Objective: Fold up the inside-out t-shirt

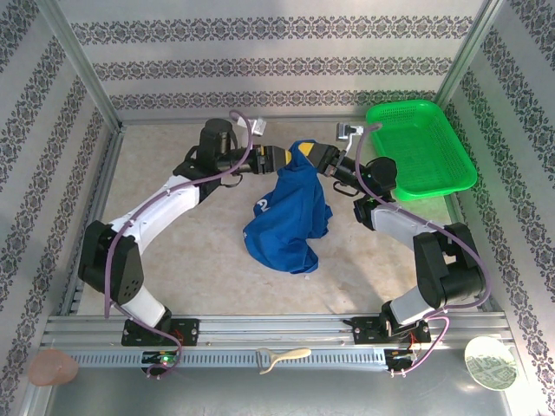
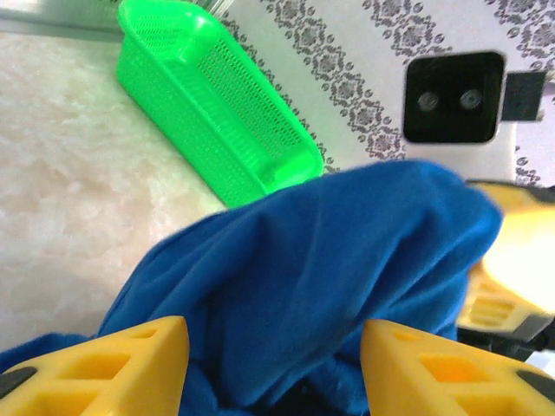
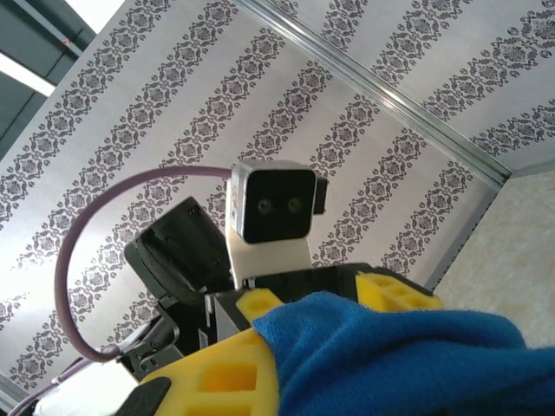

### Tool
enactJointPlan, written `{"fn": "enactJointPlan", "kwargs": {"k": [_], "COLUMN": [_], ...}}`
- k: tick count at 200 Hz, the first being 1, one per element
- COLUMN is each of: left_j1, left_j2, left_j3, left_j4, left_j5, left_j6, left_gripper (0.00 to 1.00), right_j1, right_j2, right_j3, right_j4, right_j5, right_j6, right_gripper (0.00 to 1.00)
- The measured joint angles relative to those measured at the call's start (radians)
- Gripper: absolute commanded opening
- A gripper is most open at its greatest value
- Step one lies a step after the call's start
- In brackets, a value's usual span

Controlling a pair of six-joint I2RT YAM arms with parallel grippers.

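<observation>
**Item:** inside-out t-shirt, royal blue, soft, creased. Upper end raised at the far middle of the tabletop, between the two tools. The rest hangs and bunches down onto the surface in a heap toward the near side. A small pale mark shows on its left fold.

**Left tool**: at the shirt's raised end, from the left. In the left wrist view its yellow fingers stand apart, with blue cloth filling the gap between them. No pinch can be seen.

**Right tool**: at the same raised end, from the right, facing the left tool at close quarters. In the right wrist view cloth lies against its one visible yellow finger. It is clamped.

**Surroundings:** green mesh basket at the far right corner, well apart from the shirt. Patterned walls on three sides.
</observation>
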Motion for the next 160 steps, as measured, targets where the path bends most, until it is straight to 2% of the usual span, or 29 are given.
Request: {"fn": "enactJointPlan", "kwargs": {"k": [41,55,65,68,78,86,93,132,160], "left_j1": [-0.022,-0.025,-0.026,-0.026,-0.026,-0.026,-0.023,0.006,0.023], "left_j2": [0.018,0.021,0.022,0.022,0.021,0.021,0.021,0.002,-0.007], "left_j3": [0.04,0.04,0.039,0.039,0.036,0.032,0.025,0.006,0.024], "left_j4": [0.003,0.005,0.005,0.006,0.009,0.016,0.027,0.087,0.114], "left_j5": [0.034,0.056,0.068,0.072,0.077,0.078,0.078,0.085,0.097], "left_j6": [0.002,-0.006,-0.008,-0.01,-0.022,-0.035,-0.057,-0.22,-0.308], "left_gripper": [0.19,0.0,0.0,0.0,0.0,0.0,0.0,0.0,0.0], "right_j1": [0.009,0.008,0.008,0.008,0.003,-0.002,-0.008,-0.016,0.046], "right_j2": [0.0,0.0,0.0,0.0,-0.001,-0.005,-0.013,-0.132,-0.199], "right_j3": [-0.002,-0.006,-0.01,-0.011,-0.017,-0.026,-0.041,-0.197,-0.261], "right_j4": [0.0,-0.001,-0.002,-0.004,-0.013,-0.026,-0.045,-0.193,-0.322], "right_j5": [0.003,0.009,0.014,0.016,0.023,0.027,0.03,0.06,0.102], "right_j6": [-0.004,-0.004,-0.006,-0.008,-0.012,-0.025,-0.043,-0.193,-0.331], "right_gripper": [0.0,0.0,0.0,0.07,0.44,0.59,0.67,0.76,0.77]}}
